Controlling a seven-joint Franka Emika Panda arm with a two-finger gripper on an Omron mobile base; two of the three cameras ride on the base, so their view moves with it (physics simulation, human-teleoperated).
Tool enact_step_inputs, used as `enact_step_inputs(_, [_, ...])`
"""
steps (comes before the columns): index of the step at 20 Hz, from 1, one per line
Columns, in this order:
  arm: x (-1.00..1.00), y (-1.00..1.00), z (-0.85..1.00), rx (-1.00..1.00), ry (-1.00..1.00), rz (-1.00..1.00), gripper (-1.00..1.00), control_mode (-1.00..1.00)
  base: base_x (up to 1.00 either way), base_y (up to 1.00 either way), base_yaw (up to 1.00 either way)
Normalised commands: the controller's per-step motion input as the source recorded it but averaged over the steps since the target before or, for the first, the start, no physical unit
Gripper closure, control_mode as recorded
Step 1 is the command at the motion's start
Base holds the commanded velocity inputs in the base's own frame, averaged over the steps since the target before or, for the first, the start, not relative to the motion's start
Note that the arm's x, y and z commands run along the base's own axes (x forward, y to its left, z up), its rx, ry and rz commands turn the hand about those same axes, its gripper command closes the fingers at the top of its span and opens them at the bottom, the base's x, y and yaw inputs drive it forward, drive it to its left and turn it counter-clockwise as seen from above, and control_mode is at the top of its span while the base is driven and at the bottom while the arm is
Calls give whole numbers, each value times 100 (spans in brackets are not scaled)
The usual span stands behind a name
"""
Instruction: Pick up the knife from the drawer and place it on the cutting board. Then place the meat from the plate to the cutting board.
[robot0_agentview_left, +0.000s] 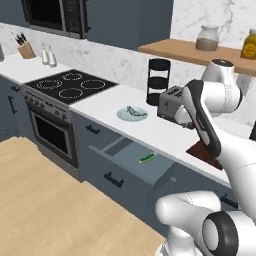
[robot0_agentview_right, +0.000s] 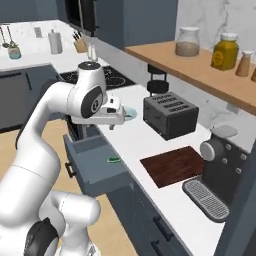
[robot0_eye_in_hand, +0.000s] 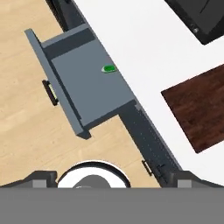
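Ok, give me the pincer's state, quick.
Pincer: open, holding nothing; it hangs high above the open drawer.

You see the white counter (robot0_agentview_right: 150, 145) carrying the cutting board (robot0_agentview_right: 172, 165), a toaster (robot0_agentview_right: 170, 116), a coffee machine (robot0_agentview_right: 220, 170) and the plate (robot0_agentview_left: 132, 113). The meat (robot0_agentview_left: 135, 111) lies on the plate.

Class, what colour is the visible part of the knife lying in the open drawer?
Bright green: the knife lies in the slate blue-grey drawer, clearest in the hand view.
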Motion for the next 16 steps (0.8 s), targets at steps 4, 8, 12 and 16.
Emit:
enact_step_inputs(4, [0,0,0,0,0,0,-100,100,-4,0,51])
enact_step_inputs(8, [0,0,0,0,0,0,-100,100,-1,0,45])
enact_step_inputs(12, [0,0,0,0,0,0,-100,100,-3,-1,36])
enact_step_inputs(16, [0,0,0,0,0,0,-100,100,0,-2,20])
